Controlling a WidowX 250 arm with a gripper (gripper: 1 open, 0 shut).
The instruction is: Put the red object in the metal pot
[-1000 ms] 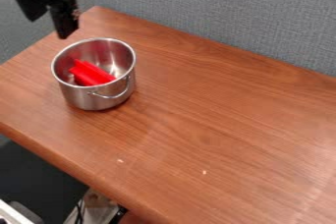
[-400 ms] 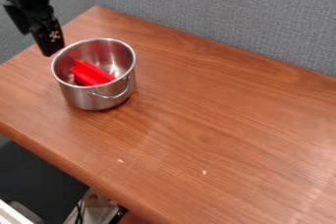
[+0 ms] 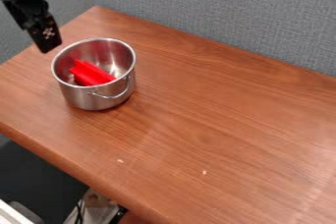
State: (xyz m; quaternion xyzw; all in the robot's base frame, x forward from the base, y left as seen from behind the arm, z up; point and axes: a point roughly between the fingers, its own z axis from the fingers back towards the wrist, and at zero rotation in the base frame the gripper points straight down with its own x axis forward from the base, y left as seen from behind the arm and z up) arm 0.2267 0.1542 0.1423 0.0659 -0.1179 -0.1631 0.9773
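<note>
The red object (image 3: 89, 72) lies inside the metal pot (image 3: 96, 90), leaning against its inner wall. That shiny pot stands on the left part of the wooden table (image 3: 210, 110). My black gripper (image 3: 43, 37) hangs above and to the upper left of the pot, clear of its rim. Its fingers look spread, with nothing between them, though the dark shape makes the gap hard to see.
The table's left corner and front edge lie close to the pot. A grey wall runs behind the table. Below the front edge is dark floor with some metal hardware (image 3: 92, 211).
The gripper has drawn away to the left and slightly down in the view, off the pot's rim. The pot and the red object have stayed put.
</note>
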